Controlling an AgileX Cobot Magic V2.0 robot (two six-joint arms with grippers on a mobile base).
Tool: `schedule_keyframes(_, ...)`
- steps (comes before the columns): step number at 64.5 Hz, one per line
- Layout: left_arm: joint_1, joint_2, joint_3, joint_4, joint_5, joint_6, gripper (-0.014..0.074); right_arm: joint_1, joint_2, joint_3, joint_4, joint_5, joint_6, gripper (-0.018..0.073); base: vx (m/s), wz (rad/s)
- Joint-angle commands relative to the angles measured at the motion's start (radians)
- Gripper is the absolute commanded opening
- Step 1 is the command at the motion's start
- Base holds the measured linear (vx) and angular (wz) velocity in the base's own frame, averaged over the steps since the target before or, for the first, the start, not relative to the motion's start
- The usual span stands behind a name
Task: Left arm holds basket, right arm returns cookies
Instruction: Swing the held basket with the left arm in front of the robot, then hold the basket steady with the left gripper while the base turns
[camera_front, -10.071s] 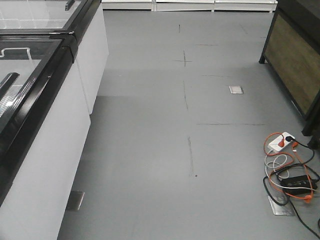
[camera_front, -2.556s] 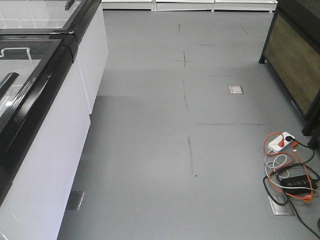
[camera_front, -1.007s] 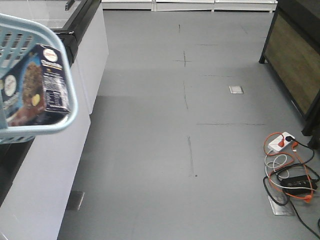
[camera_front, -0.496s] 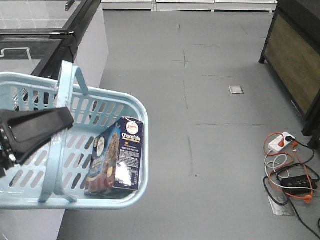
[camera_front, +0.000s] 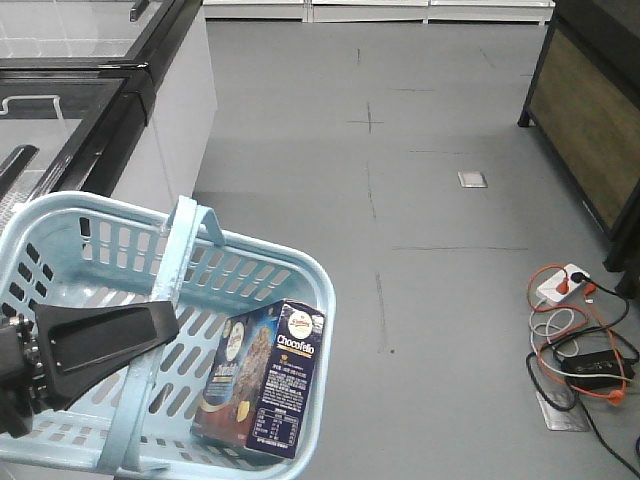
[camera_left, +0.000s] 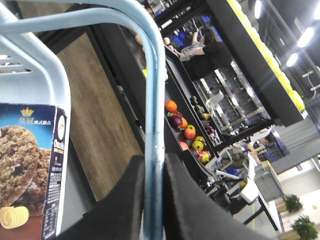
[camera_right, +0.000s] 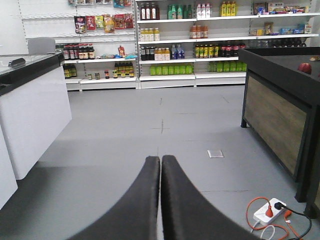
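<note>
Left gripper (camera_left: 153, 161) is clamping the basket (camera_front: 270, 252) handle (camera_front: 165, 290); cookies (camera_front: 265, 385) are sitting inside.
From the front, the basket is being held low on the left, beside a white freezer (camera_front: 185, 110). The cookies are leaning in its near right corner, and a black finger (camera_front: 100, 340) is lying across the handle. At the left wrist, both fingers are squeezing the handle bar, with the cookies just left of it. At the right wrist, the right gripper (camera_right: 160, 160) is hovering over grey floor (camera_right: 125, 125), its fingers pressed together.
</note>
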Motion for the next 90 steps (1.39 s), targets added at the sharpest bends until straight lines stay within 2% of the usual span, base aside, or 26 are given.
schedule_keyframes(1,-0.007,-0.013,-0.029,-0.119,0.059,0.021,-0.0008,-0.005,-0.011,0.021,-0.011,-0.077,-0.009,-0.0003,0.0,0.0)
schedule_keyframes(90,-0.007,-0.014,-0.029,-0.111,0.06,0.021,-0.0008,-0.005,-0.011,0.021,-0.011,-0.077,-0.009,-0.0003,0.0,0.0)
